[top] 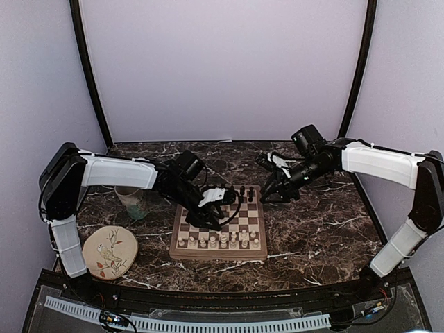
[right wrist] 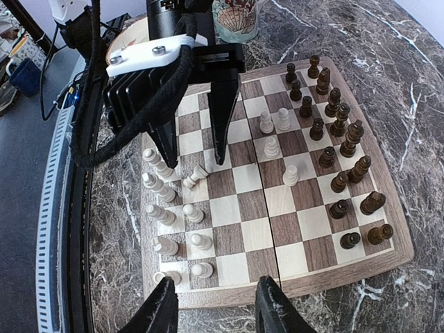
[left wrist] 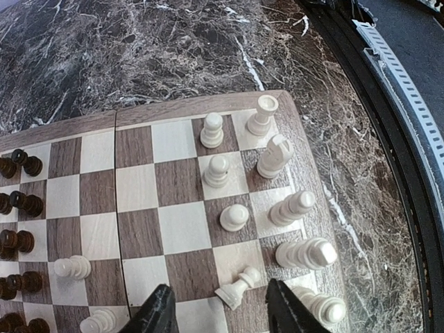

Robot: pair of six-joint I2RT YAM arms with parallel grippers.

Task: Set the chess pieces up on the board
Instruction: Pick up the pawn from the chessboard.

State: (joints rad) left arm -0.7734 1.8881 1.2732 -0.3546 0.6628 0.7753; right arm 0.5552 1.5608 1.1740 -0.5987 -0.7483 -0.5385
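Pale lilac walls (top: 222, 69) enclose a dark, white-veined marble table (top: 326, 236), evenly lit.

Counter (top: 312, 229): dark marble-look stone, polished, glossy w/ white veins. Board (left wrist: 194, 109): wood, visible grain, satin-matt. Cream chess pieces (left wrist: 234, 217) smooth, slight sheen; dark pieces (right wrist: 372, 202) shinier, lacquered look. Left hand (right wrist: 195, 164) fingers (right wrist: 225, 104): matt blk plastic; bracket (right wrist: 156, 55) white plastic.

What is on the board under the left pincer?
A cream pawn tipped on its side, between the open left pincer's tips. From above, its arm hides that part of the board.
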